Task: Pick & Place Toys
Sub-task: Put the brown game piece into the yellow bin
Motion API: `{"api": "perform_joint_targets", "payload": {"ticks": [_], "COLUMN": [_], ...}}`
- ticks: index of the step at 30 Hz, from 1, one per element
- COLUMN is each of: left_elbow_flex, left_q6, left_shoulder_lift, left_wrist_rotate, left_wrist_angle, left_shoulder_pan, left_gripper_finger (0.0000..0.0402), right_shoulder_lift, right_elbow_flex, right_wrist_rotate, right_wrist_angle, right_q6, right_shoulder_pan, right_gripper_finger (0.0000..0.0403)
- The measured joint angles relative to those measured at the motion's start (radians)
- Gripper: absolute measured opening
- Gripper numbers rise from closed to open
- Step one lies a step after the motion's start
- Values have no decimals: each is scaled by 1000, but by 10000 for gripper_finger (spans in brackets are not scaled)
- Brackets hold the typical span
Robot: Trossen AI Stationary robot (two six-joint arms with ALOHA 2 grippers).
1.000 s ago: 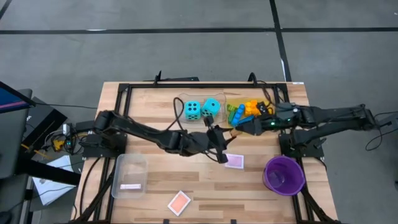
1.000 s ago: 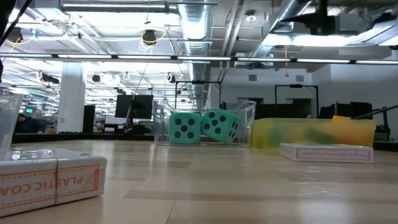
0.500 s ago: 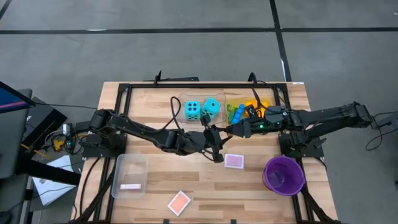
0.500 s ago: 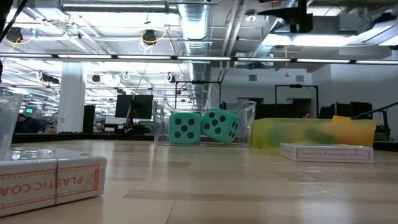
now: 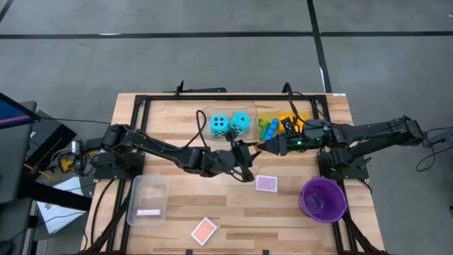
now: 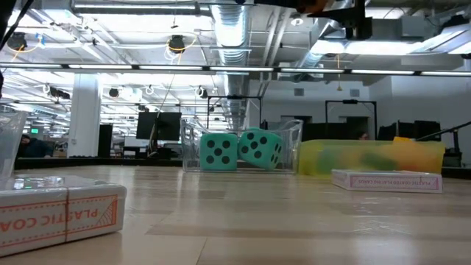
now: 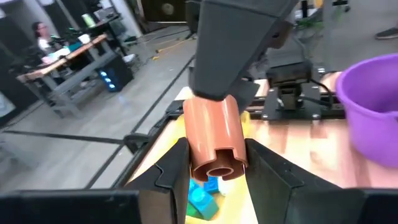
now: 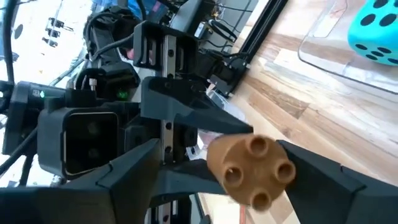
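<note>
Orange round brick (image 7: 214, 140): held in mid-air above the tabletop (image 5: 170, 216) centre, clamped between the left gripper (image 5: 246, 157) fingers, with the right gripper (image 5: 263, 146) set around its studded end, jaws fairly wide; contact there cannot be told. Two turquoise dice (image 5: 228, 125): in the clear tray (image 5: 207, 113), far centre. Remaining bricks (image 5: 276, 125): in the yellow tray, right of the dice. Pink card pack and orange card pack: flat on the tabletop, nearer.

**Toys on the table**

Dice (image 5: 229, 125): two, turquoise foam, black dots, side by side at the far middle. Bricks (image 5: 276, 125): blue, green, yellow and orange, heaped just right of the dice. Orange brick (image 7: 213, 138): round, studded, held off the table. Pink card pack: flat, mid-table. Orange card pack: flat, near edge, turned askew.
</note>
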Motion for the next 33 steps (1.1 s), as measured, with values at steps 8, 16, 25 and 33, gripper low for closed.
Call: {"api": "perform_joint_targets", "payload": {"ticks": [8,16,25,33], "left_elbow_flex": [0,0,0,0], "left_q6": [-1,-2,-14,-71], "left_shoulder_lift": [0,0,0,0], "left_wrist_rotate": [-37,-42,-52,-54], "left_wrist_angle": [0,-1,2,-1], "left_shoulder_pan": [0,1,0,1], "left_gripper_finger": [116,116,127,145], "right_shoulder_lift": [0,0,0,0], "right_elbow_flex": [0,0,0,0], "right_wrist_rotate": [0,1,12,13], "right_wrist_angle": [1,-21,-29,-22], "right_q6": [-1,-3,-21,-36], "right_shoulder_pan": [0,0,-1,-15], "right_gripper_finger": [303,276,143,119]}}
